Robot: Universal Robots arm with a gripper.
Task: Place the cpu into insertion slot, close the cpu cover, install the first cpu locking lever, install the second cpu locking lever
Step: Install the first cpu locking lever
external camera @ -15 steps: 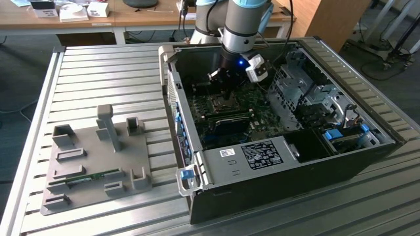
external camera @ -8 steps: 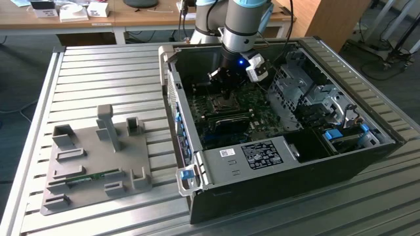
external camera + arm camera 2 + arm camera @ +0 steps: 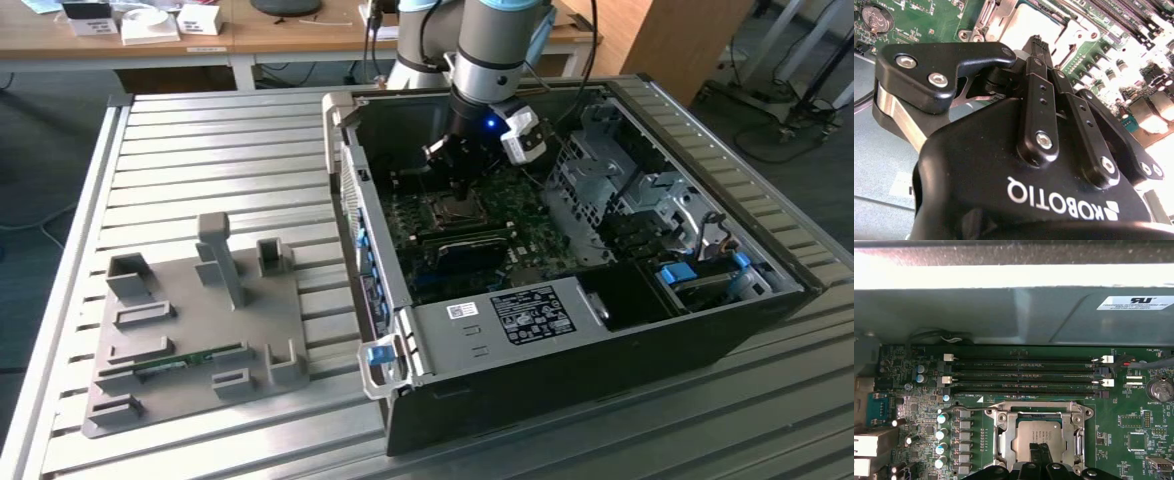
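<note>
The cpu (image 3: 1036,436), a silver-grey square, lies in the insertion slot (image 3: 454,210) of the green motherboard (image 3: 1124,425). The cpu cover (image 3: 1002,437), a silvery frame, lies flat around it with the chip showing through its window. My gripper (image 3: 1041,447) hangs just over the chip's edge, fingers pressed together and holding nothing. In the second wrist view the gripper (image 3: 1038,39) points at the brightly lit socket (image 3: 1026,22). A thin metal lever rod (image 3: 961,410) sticks out from the socket's corner by the memory slots. In the exterior view the gripper (image 3: 461,188) reaches down inside the open computer case.
Long black memory slots (image 3: 1024,375) run beside the socket, with the case wall (image 3: 1004,315) beyond them. A row of capacitors (image 3: 943,432) flanks the socket. A labelled grey box (image 3: 527,315) and a drive cage (image 3: 627,190) fill the case. A grey fixture plate (image 3: 200,320) lies on the slatted table.
</note>
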